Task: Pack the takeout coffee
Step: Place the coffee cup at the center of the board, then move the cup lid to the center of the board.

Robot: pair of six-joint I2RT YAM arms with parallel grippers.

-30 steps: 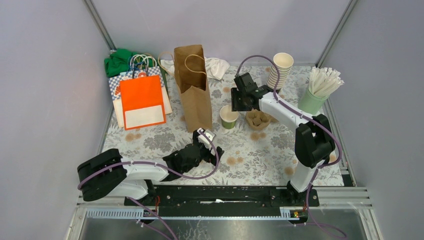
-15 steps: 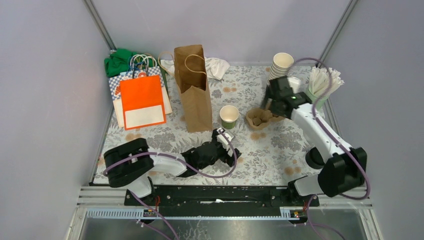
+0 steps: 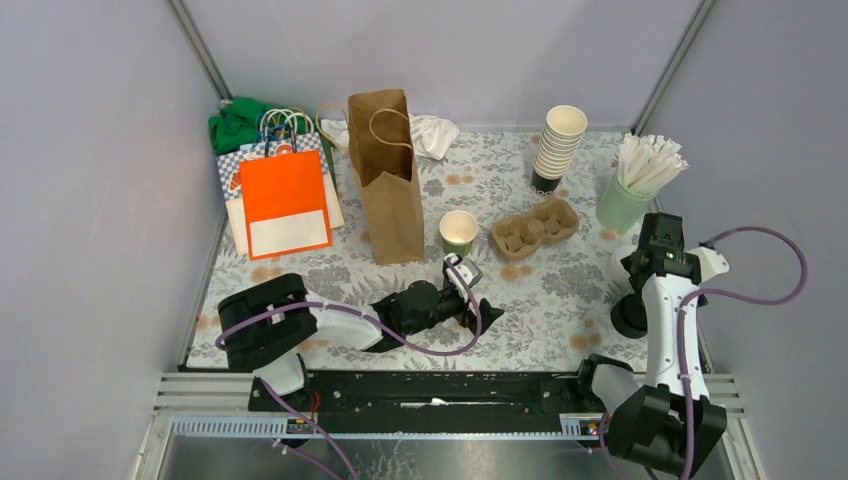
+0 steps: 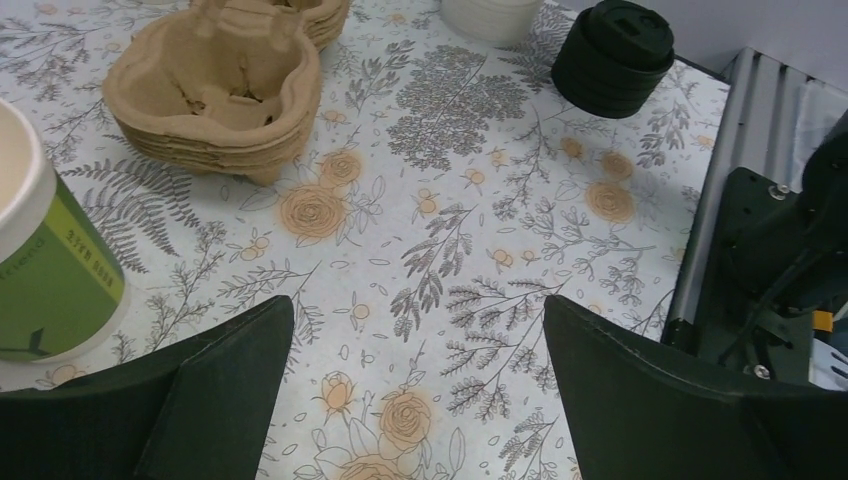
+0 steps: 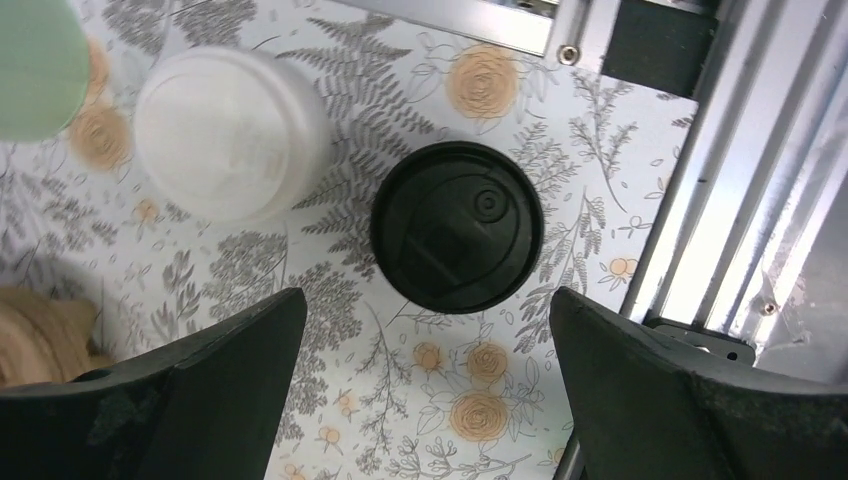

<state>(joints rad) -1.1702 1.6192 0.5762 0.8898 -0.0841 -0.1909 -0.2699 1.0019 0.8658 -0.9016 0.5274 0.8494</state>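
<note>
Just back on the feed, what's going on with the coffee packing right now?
Nothing is held. The right gripper hovers, fingers open, over the stack of black lids at the right. The left gripper sits low, open, beside the green cup, which stands unlidded near the brown paper bag.

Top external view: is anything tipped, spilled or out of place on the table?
Nothing stands out. The green paper cup stands upright, lidless, the pulp cup carriers sit nested, the brown paper bag stands, and no spill shows.
</note>
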